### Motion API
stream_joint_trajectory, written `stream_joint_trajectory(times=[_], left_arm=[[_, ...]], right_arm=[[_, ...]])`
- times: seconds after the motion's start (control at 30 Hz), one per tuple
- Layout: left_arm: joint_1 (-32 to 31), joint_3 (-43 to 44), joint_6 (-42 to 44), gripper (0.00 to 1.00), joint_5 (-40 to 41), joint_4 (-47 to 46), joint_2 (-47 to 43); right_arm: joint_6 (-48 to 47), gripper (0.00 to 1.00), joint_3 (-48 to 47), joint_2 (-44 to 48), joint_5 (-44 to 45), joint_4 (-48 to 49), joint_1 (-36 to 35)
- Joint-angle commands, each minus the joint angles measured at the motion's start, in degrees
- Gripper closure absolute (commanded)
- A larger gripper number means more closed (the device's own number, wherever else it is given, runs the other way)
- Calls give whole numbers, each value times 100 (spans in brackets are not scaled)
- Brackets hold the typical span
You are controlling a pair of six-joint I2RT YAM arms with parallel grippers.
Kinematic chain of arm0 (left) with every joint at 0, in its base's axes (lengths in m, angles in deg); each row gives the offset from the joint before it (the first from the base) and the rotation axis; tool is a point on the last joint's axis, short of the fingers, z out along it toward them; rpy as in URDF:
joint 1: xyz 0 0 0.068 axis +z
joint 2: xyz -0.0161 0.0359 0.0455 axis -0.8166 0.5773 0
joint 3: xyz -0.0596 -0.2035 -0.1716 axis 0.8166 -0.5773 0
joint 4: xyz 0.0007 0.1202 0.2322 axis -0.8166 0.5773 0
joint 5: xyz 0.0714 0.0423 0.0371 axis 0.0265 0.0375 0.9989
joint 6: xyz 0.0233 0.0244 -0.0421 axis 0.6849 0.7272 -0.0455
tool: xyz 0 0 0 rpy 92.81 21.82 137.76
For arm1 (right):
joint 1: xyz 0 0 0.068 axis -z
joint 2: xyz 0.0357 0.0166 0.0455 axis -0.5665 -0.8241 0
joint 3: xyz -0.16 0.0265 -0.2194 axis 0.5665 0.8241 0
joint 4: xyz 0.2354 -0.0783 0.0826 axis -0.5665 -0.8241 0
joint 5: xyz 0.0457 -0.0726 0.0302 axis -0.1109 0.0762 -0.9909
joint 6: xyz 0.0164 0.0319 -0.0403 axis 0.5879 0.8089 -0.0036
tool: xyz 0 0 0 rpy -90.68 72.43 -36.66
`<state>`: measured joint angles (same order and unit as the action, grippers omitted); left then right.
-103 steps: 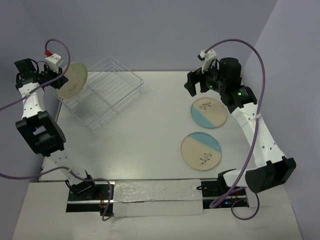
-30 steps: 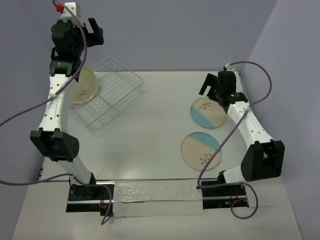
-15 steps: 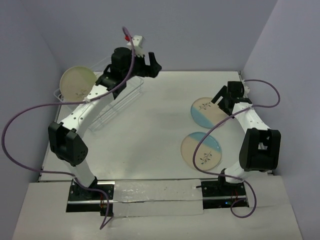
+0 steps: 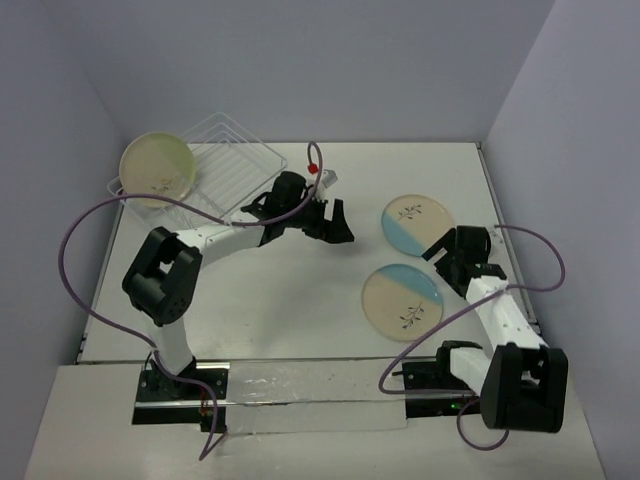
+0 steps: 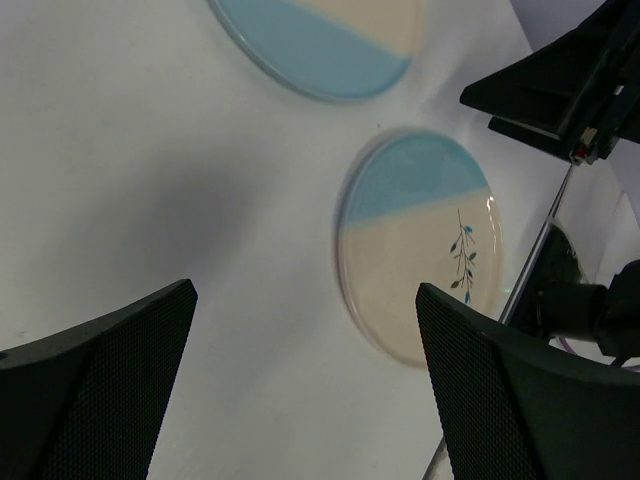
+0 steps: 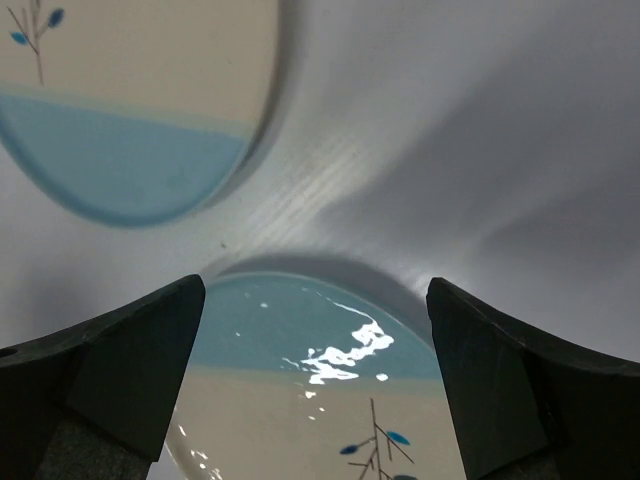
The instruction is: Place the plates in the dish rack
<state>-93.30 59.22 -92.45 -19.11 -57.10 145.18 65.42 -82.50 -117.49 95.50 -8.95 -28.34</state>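
Top external: the cream plate [image 4: 157,168] stands in the rack [image 4: 245,160] at far left. The far plate [image 4: 417,224] and near plate [image 4: 402,302] lie flat on the tabletop [image 4: 300,290] at right. Left hand [image 4: 335,225] and right hand [image 4: 440,260] are open and empty.
Left wrist: the near plate lies below.
Right wrist: both flat plates lie below.

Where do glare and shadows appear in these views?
Right wrist view: white glare on the blue half of the near plate. Left wrist view: a soft shadow darkens the table beside it. Top view: even light, no glare.
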Motion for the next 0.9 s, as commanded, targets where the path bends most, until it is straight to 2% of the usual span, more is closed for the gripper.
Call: stream_joint_trajectory(times=[0.0, 0.07, 0.17, 0.23, 0.37, 0.5, 0.67, 0.73, 0.87], left_arm=[[-457, -14, -73, 1, -396, -522, 124], [-697, -239, -25, 1, 12, -408, 225], [-804, -347, -173, 1, -304, -618, 374], [-884, -364, -88, 6, -518, -694, 503], [-1057, -80, 195, 19, -381, -289, 835], [-1260, 119, 288, 23, -135, -1, 1214], [-1330, 106, 297, 25, 335, 47, 1199], [-1451, 244, 389, 32, 528, 194, 1301], [-1646, 648, 539, 55, 1238, 739, 1649]], right_arm=[[245, 0, 531, 642, -121, 63, 70], [277, 0, 721, 829, -201, -272, 95], [269, 0, 827, 908, -308, -540, 96], [263, 0, 884, 988, -562, -678, 103], [445, 0, 1004, 1224, -544, -869, 111], [474, 1, 1038, 1218, -649, -873, 113], [352, 2, 1029, 979, -943, -838, 113], [298, 3, 1029, 886, -1080, -744, 113], [241, 4, 1029, 829, -1442, -554, 113]])
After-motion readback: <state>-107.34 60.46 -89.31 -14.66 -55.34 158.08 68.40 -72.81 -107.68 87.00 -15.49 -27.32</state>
